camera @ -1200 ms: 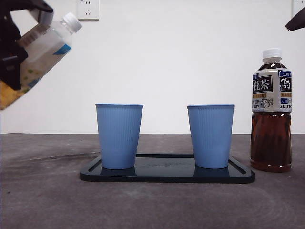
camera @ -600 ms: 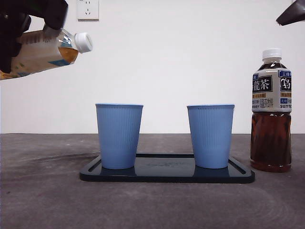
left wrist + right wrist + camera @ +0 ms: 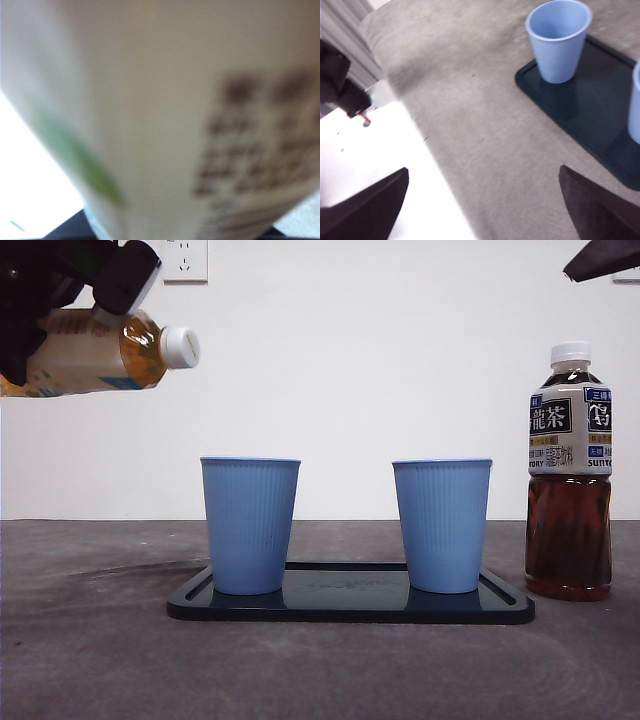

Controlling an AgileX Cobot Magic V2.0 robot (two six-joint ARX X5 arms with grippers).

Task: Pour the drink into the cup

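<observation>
Two blue cups stand on a dark tray at the front of the bench: the left cup and the right cup, both upright and apart from each other. Just beside the tray's right end stands a capped bottle of dark tea, untouched.

High above and to the left of the left cup, the left gripper holds the drink bottle. The left wrist view is filled by the bottle's blurred label, so its fingers pinch the bottle's body. Over the last second the bottle has swung from neck-up to nearly level, and its mouth has crept toward the left cup. The amber drink now lies along the neck.

The white cap is on, so nothing can flow however far it tips. The mouth is also short of the cup's rim, so more travel to the right seems needed.

The right gripper waits high, its fingers spread, showing only as a dark tip in the front view's top corner.
</observation>
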